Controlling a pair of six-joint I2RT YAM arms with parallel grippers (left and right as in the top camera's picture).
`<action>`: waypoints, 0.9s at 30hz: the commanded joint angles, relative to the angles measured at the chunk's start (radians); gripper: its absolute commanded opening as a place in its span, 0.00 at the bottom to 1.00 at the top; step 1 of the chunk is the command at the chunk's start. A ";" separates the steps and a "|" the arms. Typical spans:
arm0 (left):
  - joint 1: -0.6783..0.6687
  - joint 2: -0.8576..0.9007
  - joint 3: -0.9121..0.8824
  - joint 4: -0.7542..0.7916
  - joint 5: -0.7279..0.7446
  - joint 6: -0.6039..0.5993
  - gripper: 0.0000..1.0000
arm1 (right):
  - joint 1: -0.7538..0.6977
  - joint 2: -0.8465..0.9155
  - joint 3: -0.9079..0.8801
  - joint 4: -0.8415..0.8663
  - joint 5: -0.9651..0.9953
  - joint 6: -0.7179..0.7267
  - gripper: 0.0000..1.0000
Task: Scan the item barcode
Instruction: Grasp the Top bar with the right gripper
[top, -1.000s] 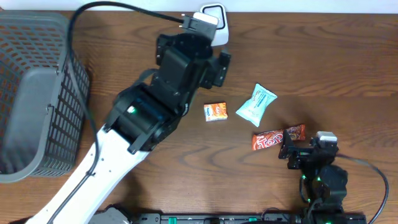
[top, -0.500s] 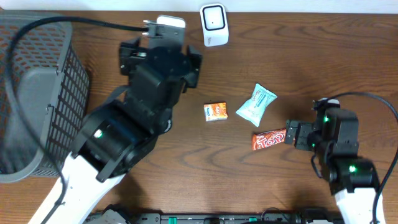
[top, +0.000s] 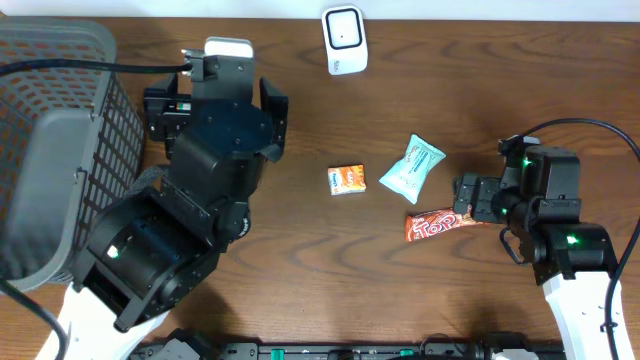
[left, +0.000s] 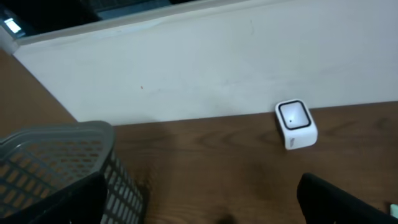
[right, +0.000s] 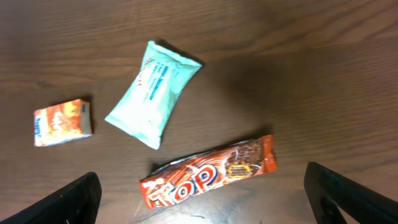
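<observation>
Swinging left toward one basket (top: 60, 150), left gripper (left: 199, 202) is gaping empty; right gripper (top: 462, 200), likewise, is rising near three snacks (top: 412, 168), one scanner (top: 343, 38) beyond.

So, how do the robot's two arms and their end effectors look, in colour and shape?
The left arm and right arm are mostly black, with white lower links and small green lights. A thick black cable runs to the left one, a thin black cable to the right. The left end effector and right end effector each have two dark fingers.
</observation>
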 joint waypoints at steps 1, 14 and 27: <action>0.003 -0.018 0.018 -0.028 -0.023 0.007 0.98 | -0.018 0.011 0.013 -0.013 -0.045 -0.019 0.99; 0.003 -0.099 0.018 -0.068 -0.055 0.005 0.98 | -0.328 0.355 0.105 -0.169 -0.388 -0.062 0.99; 0.003 -0.166 0.016 -0.196 -0.055 0.005 0.98 | -0.481 0.598 0.142 -0.174 -0.430 -0.090 0.96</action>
